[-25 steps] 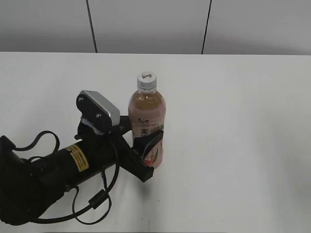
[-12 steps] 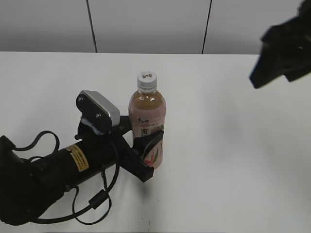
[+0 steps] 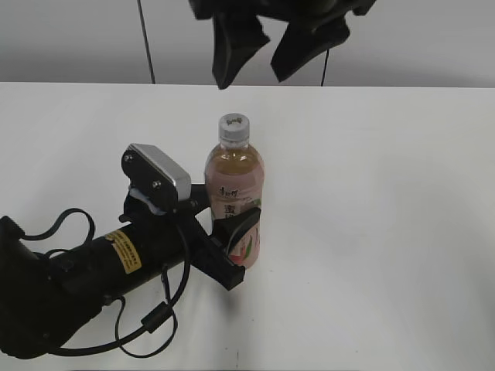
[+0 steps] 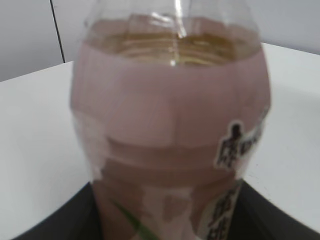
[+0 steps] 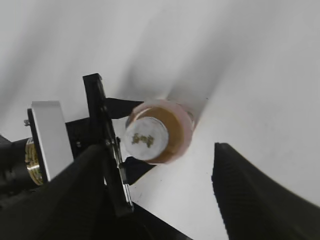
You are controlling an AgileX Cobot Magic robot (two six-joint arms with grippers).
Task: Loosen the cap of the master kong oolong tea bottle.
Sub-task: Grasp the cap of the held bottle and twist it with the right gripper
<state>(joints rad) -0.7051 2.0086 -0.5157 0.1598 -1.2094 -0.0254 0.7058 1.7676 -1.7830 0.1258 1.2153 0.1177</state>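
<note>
The master kong oolong tea bottle (image 3: 234,197) stands upright on the white table, amber tea inside, pink label with black characters. Its white cap (image 3: 234,127) sits on top with a small grey mark. My left gripper (image 3: 236,239) is shut on the bottle's lower body. The left wrist view is filled by the bottle (image 4: 170,125). My right gripper (image 3: 259,50) is open and hangs above and behind the cap, apart from it. From the right wrist view I look down on the cap (image 5: 146,138) and bottle (image 5: 175,132) between my open right fingers (image 5: 160,200).
The white table (image 3: 387,193) extends around the bottle. A grey panelled wall (image 3: 77,39) runs along the far edge. The left arm with its cables (image 3: 100,270) lies across the front left. The left wrist camera housing (image 5: 47,140) shows beside the bottle.
My right gripper has come in from the upper right and moved left until it is above the bottle. The left gripper and bottle have not moved.
</note>
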